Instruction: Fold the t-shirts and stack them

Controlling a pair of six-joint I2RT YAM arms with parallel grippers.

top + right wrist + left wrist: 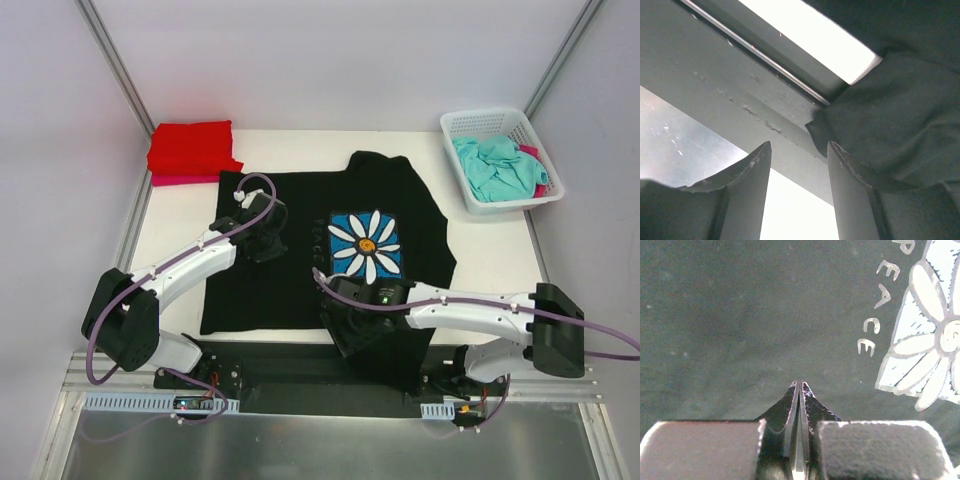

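We note the black t-shirt (300, 250) spread at centre of the white table (490, 265), pale walls (320, 60) around. Left gripper (800, 384): jaws together over it. Right gripper (798, 147), six o'clock edge: jaws apart, seemingly empty.

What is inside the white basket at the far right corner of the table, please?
The white basket holds a crumpled teal t-shirt, with a strip of pink cloth showing at its right side. Whatever lies beneath the teal t-shirt is covered.
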